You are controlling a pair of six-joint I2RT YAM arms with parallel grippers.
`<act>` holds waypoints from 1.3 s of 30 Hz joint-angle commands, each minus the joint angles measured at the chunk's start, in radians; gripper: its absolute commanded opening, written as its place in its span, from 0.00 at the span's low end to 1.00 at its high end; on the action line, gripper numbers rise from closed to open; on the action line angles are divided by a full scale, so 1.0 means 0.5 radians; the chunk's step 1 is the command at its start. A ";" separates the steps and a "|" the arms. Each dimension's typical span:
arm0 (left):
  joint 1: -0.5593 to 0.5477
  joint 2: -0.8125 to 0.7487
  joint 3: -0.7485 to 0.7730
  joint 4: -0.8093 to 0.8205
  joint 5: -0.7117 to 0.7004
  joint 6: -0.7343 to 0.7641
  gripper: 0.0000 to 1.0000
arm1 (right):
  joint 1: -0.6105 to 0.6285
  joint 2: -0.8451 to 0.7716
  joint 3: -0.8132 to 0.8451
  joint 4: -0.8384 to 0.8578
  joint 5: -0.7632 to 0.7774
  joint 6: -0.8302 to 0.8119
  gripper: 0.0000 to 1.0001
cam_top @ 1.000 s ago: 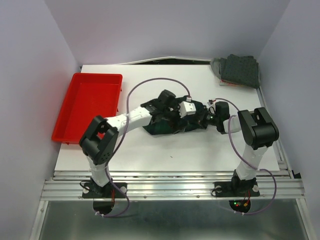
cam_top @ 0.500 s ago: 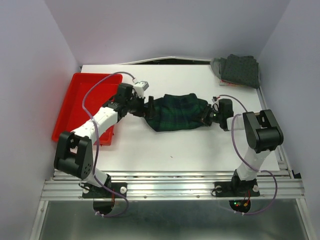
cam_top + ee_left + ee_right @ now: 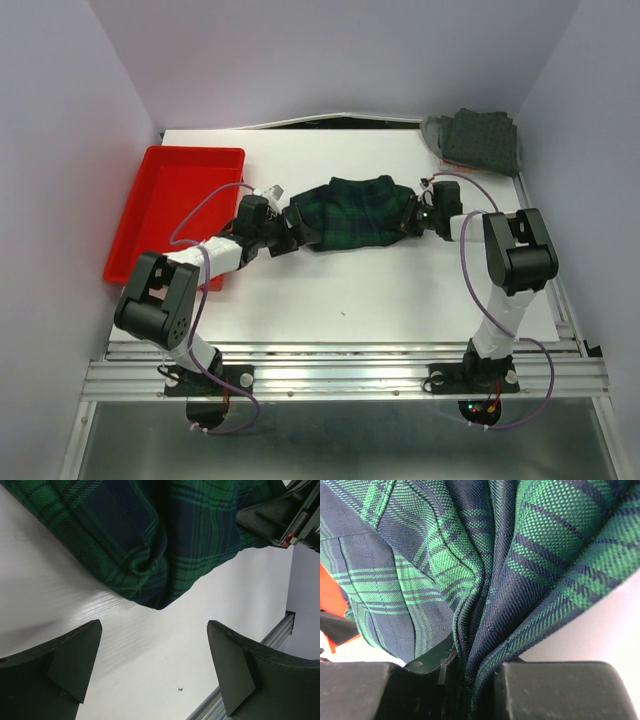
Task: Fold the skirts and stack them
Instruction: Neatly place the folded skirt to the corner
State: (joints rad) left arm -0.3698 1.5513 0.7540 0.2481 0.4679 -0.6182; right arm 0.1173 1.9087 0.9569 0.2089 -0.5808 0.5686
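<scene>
Plaid skirt (image 3: 358, 210) bunched at frame centre on desk (image 3: 400, 290), unfolded. Right claw (image 3: 415, 222) clamped on its right edge; left claw (image 3: 300, 227) spread wide beside left edge, empty. Folded dark pile (image 3: 480, 140) upper right. Judged: 1 skirt left to fold, stack.

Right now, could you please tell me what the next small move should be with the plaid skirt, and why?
Probably ease the left pincer forward and close it on the plaid skirt: its jaws stand open over bare table, just short of the cloth, while the right pincer pinches the opposite edge.
</scene>
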 commanded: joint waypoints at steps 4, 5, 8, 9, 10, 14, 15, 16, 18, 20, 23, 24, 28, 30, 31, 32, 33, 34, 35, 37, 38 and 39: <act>-0.064 0.155 -0.060 0.445 -0.098 -0.242 0.99 | -0.014 0.060 0.083 -0.092 0.029 -0.073 0.01; -0.067 0.174 -0.054 0.452 -0.113 -0.245 0.99 | -0.014 0.067 0.092 -0.102 0.023 -0.082 0.01; -0.089 0.226 -0.051 0.497 -0.181 -0.270 0.99 | -0.014 0.088 0.129 -0.135 0.023 -0.094 0.01; -0.107 0.238 -0.039 0.513 -0.181 -0.267 0.99 | -0.014 0.100 0.135 -0.139 0.026 -0.100 0.01; -0.150 0.260 -0.029 0.528 -0.205 -0.261 0.99 | -0.014 0.103 0.148 -0.157 0.026 -0.106 0.01; -0.214 0.336 -0.002 0.608 -0.255 -0.319 0.99 | -0.014 0.125 0.191 -0.188 0.026 -0.134 0.01; -0.214 0.352 0.008 0.626 -0.255 -0.328 0.99 | -0.014 0.125 0.194 -0.194 0.029 -0.140 0.01; -0.217 0.385 0.029 0.663 -0.264 -0.340 0.99 | -0.014 0.122 0.200 -0.209 0.036 -0.161 0.01; -0.218 0.435 0.060 0.703 -0.227 -0.359 0.95 | -0.014 0.128 0.209 -0.221 0.036 -0.177 0.01; -0.218 0.517 0.087 0.734 -0.144 -0.377 0.74 | -0.014 0.134 0.218 -0.240 0.045 -0.195 0.01; -0.224 0.588 0.148 0.749 -0.117 -0.417 0.53 | -0.014 0.131 0.264 -0.267 0.109 -0.284 0.01; -0.221 0.603 0.170 0.749 -0.114 -0.405 0.45 | -0.014 0.122 0.280 -0.280 0.134 -0.309 0.01; -0.236 0.692 0.326 0.743 -0.104 -0.365 0.03 | -0.014 0.085 0.433 -0.353 0.265 -0.456 0.01; -0.257 0.732 0.495 0.685 -0.123 -0.301 0.00 | -0.014 0.064 0.488 -0.365 0.357 -0.554 0.01; -0.288 0.778 0.568 0.639 -0.141 -0.210 0.00 | -0.032 0.033 0.534 -0.369 0.391 -0.585 0.01; -0.306 0.800 0.715 0.621 -0.153 -0.160 0.00 | -0.032 0.015 0.559 -0.369 0.471 -0.658 0.01; -0.322 0.867 0.783 0.611 -0.160 -0.114 0.00 | -0.032 -0.001 0.580 -0.369 0.514 -0.698 0.01; -0.343 0.907 0.942 0.608 -0.160 -0.025 0.00 | -0.032 -0.031 0.632 -0.366 0.602 -0.771 0.01; -0.349 0.959 1.034 0.599 -0.153 0.018 0.00 | -0.050 -0.038 0.660 -0.366 0.640 -0.809 0.01; -0.359 1.145 1.212 0.596 -0.114 0.067 0.00 | -0.069 -0.041 0.727 -0.359 0.704 -0.870 0.01; -0.368 1.223 1.417 0.602 -0.083 0.101 0.00 | -0.102 -0.032 0.794 -0.356 0.753 -0.916 0.01; -0.368 1.390 1.519 0.602 -0.022 0.092 0.00 | -0.124 -0.022 0.829 -0.335 0.772 -0.931 0.01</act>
State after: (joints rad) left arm -0.5388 2.1258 1.3323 0.4976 0.4007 -0.6567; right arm 0.0898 1.9537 1.2667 -0.0010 -0.3077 0.2165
